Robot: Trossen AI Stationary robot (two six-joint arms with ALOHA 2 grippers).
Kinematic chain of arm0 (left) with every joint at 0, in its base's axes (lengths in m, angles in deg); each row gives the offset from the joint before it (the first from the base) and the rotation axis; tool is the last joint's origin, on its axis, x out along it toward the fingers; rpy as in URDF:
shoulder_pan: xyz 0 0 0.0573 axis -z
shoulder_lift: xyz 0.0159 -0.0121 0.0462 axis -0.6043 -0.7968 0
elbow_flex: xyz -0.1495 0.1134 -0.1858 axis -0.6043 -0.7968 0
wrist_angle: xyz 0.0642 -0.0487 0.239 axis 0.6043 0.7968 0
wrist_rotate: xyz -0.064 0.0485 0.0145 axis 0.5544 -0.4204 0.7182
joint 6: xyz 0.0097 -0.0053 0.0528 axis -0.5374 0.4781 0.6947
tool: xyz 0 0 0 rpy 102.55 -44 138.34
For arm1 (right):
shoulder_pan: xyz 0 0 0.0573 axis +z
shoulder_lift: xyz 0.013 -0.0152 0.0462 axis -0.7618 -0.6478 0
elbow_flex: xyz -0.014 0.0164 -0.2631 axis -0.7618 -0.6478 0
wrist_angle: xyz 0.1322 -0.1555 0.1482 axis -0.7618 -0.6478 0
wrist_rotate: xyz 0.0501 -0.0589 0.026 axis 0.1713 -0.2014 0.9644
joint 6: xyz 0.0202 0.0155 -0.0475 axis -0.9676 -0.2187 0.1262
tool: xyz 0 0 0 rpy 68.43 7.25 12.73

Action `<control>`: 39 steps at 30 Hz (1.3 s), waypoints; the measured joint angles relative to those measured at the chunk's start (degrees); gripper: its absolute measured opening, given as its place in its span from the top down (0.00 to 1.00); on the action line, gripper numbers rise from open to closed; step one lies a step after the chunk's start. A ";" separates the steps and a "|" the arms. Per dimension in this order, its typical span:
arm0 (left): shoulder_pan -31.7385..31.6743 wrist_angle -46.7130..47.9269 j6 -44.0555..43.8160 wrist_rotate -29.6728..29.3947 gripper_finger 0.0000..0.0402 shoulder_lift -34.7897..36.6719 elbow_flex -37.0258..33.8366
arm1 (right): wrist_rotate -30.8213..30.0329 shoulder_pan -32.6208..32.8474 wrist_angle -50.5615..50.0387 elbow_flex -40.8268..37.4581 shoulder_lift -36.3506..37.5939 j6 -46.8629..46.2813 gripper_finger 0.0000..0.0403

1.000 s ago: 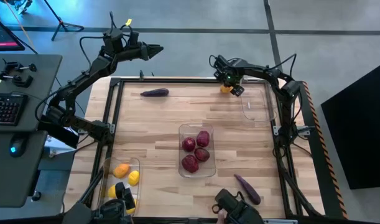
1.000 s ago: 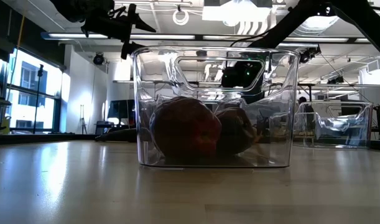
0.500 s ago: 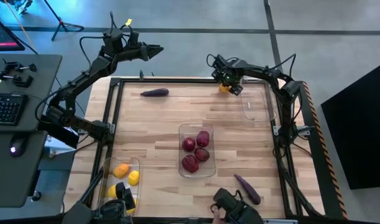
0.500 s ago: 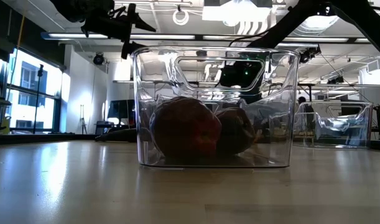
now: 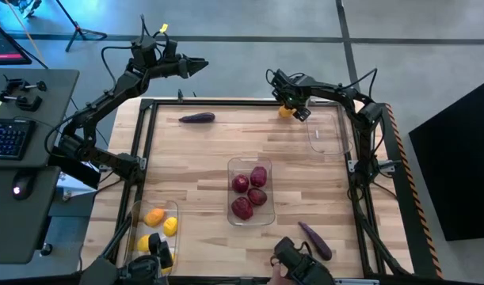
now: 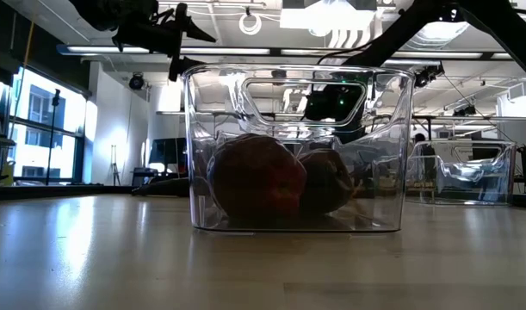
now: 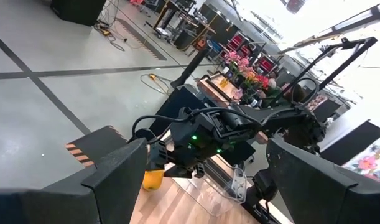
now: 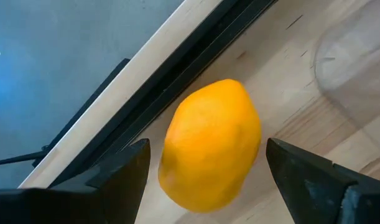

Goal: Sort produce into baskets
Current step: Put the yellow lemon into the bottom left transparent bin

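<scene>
Right now the right gripper (image 5: pixel 290 108) hangs low at the table's far edge, toward the far right corner, with its fingers (image 8: pixel 124 174) spread apart on either side of an orange lemon-shaped fruit (image 8: pixel 209 143) without pressing on it. That fruit (image 5: pixel 286 112) lies on the wood just beside the dark frame rail (image 8: pixel 177 81) that runs along the far edge. Next to it, against the right edge, stands an empty clear bin (image 5: pixel 327 131).

Farther out, the middle bin (image 5: pixel 250 191) sits near the table's centre and holds four dark red round fruits (image 5: pixel 242 208). Another bin (image 5: pixel 153 229) at the near left corner holds yellow and orange fruits (image 5: pixel 154 217). One purple eggplant (image 5: pixel 197 118) lies loose near the far edge, toward the left, and a second eggplant (image 5: pixel 314 240) lies near the near right corner.

The left gripper (image 5: pixel 200 63) is raised beyond the table's far left corner, off the wood, its fingers (image 7: pixel 109 180) apart and holding nothing.
</scene>
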 joint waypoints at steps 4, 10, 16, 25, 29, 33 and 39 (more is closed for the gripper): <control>0.00 0.00 0.00 0.13 0.22 0.00 0.00 | 0.07 0.00 0.03 0.00 -0.09 -0.41 0.23; 0.00 0.03 -0.99 0.60 0.22 0.00 0.00 | 4.74 -0.02 -0.29 0.23 -2.88 -1.21 0.25; -0.04 0.00 -1.29 1.55 0.22 0.02 -0.02 | 5.23 0.52 -0.89 -0.20 -3.80 -0.72 0.37; -0.60 -4.55 -4.40 3.79 0.22 0.02 -0.02 | 8.78 0.48 -0.41 0.07 -3.58 4.09 0.59; -0.87 -8.44 -7.10 5.61 0.22 0.02 -0.02 | 11.32 0.83 1.43 0.07 -3.08 8.11 0.58; -1.84 -14.60 -10.48 11.15 0.22 0.03 -0.02 | 11.76 1.14 4.76 0.82 -0.32 13.59 0.57; -1.95 -19.58 -16.87 16.60 0.22 0.68 0.00 | 10.79 2.21 6.09 7.39 6.11 33.58 0.58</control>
